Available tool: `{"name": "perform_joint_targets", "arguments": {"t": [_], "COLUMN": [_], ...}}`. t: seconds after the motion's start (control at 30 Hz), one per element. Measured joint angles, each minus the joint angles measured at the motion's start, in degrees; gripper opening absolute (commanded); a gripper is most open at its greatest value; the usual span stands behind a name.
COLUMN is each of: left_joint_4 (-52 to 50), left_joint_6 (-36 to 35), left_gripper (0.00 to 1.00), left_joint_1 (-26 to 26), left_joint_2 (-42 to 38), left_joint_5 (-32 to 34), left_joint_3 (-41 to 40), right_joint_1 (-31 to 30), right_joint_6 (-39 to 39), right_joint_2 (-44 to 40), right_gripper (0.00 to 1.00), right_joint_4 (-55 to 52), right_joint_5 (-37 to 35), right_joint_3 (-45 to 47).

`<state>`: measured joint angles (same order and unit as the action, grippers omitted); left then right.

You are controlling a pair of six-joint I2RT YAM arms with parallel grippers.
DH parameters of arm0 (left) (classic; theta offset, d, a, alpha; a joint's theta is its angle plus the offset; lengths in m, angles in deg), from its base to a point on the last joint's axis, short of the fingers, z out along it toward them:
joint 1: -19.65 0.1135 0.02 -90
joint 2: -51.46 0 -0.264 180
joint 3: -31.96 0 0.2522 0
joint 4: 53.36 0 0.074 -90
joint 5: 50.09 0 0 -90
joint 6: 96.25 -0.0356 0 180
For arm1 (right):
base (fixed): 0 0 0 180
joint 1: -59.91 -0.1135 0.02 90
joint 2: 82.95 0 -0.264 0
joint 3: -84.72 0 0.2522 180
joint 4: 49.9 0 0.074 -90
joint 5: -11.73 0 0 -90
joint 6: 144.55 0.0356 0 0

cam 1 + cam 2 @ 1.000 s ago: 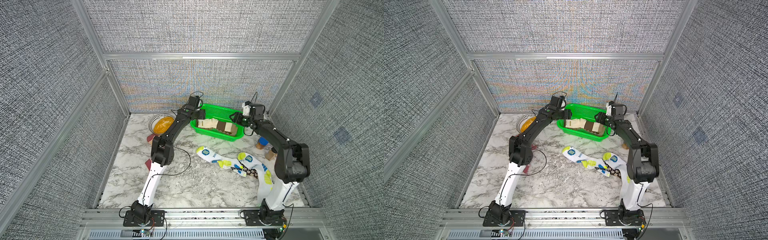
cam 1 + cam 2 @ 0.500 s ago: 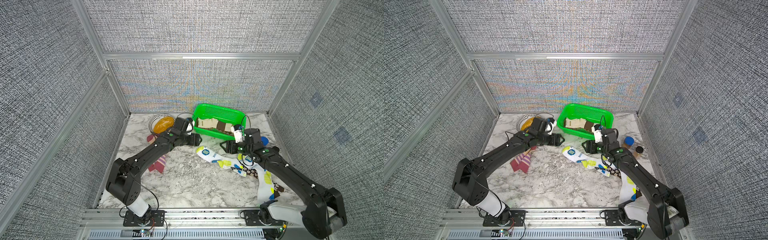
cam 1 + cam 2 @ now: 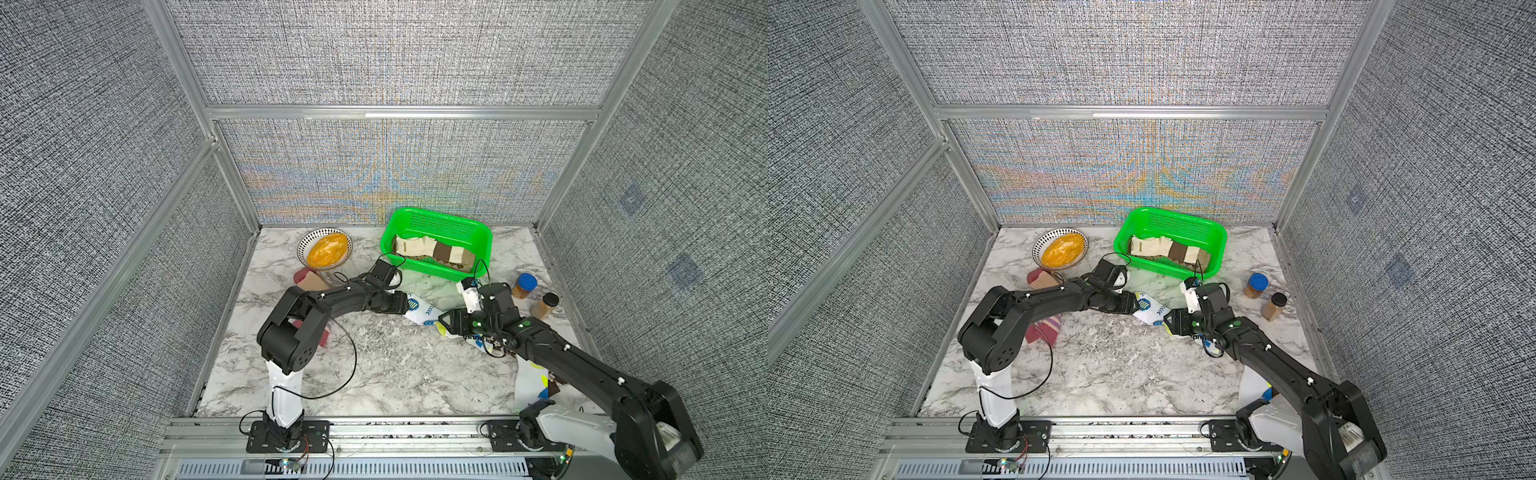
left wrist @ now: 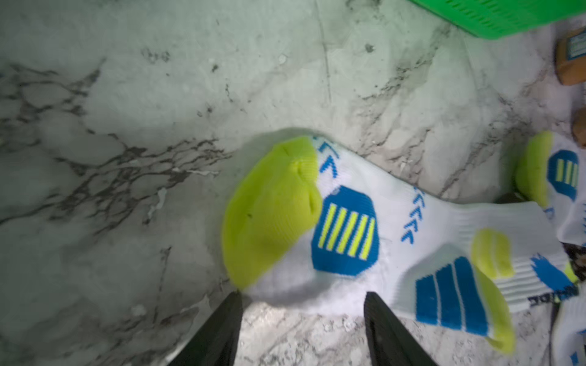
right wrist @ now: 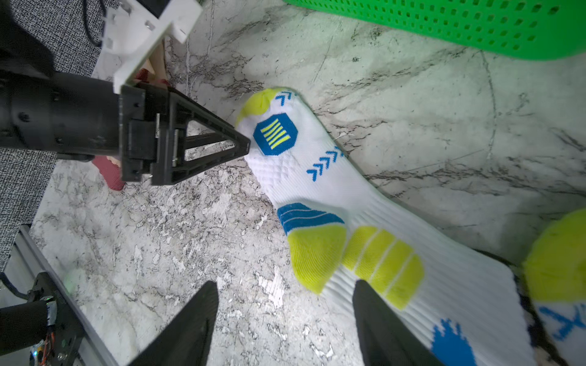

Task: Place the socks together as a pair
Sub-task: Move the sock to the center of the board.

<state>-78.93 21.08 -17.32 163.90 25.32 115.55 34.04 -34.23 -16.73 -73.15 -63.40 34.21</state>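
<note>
A white sock [image 3: 420, 311] [image 3: 1152, 311] with a lime toe and blue patches lies flat on the marble between my two grippers. My left gripper [image 3: 405, 302] [image 4: 302, 296] is open, its tips just short of the sock's [image 4: 348, 221] toe end. My right gripper [image 3: 442, 326] [image 5: 284, 285] is open and well above the heel; one fingertip [image 5: 360, 290] overlaps the sock's [image 5: 317, 177] ribbed part. A matching white sock [image 3: 530, 380] [image 5: 555, 253] lies partly under the right arm. Cream socks with brown bands [image 3: 432, 249] lie in the green basket [image 3: 440, 216]. A maroon-peach sock [image 3: 1044, 328] lies under the left arm.
A striped bowl [image 3: 326, 249] of orange contents stands at the back left, beside another maroon-peach sock [image 3: 309, 282]. Two jars [image 3: 524, 286] [image 3: 546, 303] stand at the right, close to the right arm. The basket's wall is near both grippers.
Both arms have drawn back from the green basket and come down towards the table, ending at the toe and over the heel of the white sock. Nothing has been taken hold of.
</note>
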Motion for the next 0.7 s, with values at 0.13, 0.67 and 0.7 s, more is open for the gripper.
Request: {"name": "perform_joint_targets", "arguments": {"t": [0.13,0.67,0.7], "left_joint_4": [2.60,1.31,1.22], "left_joint_6": [0.07,-1.22,-1.18], "left_gripper": [0.57,0.00,0.00], "left_joint_1": [-0.20,-0.81,-0.81], "left_joint_2": [3.89,-12.00,-14.67], "left_joint_5": [3.08,13.11,13.40], "left_joint_3": [3.37,-11.02,-13.33], "right_joint_1": [-0.28,-1.05,-1.29], "right_joint_6": [0.42,1.44,1.44], "right_joint_2": [-0.90,1.66,1.90], "right_gripper": [0.69,0.66,0.66], "right_joint_4": [0.59,4.00,4.17], "right_joint_5": [0.04,0.59,0.57], "right_joint_3": [1.36,2.08,2.25]}}
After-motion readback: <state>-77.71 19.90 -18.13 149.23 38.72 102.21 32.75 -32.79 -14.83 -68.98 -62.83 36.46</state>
